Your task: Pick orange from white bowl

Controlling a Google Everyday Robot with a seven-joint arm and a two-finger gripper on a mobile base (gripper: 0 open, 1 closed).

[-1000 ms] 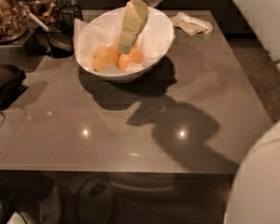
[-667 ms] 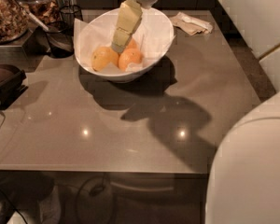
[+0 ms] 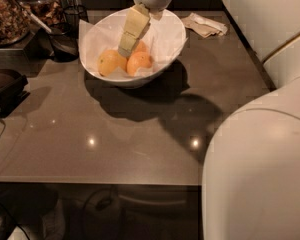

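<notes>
Fruit lies at the bottom of the bowl. A round, deep-orange, matte-skinned orange sits near the middle. A second one like it lies just behind, partly hidden, and a paler yellowish round fruit sits just beside on the left. All three rest on crumpled white paper inside the wide, glossy white bowl, which stands toward the far side of the grey-brown counter. The beige end effector reaches down from the far side into the bowl, its tip between the pale fruit and the oranges; I cannot tell whether it is wide or narrow. The orange looks firm, fairly heavy and apt to roll, so a grip across its widest girth seems safest.
</notes>
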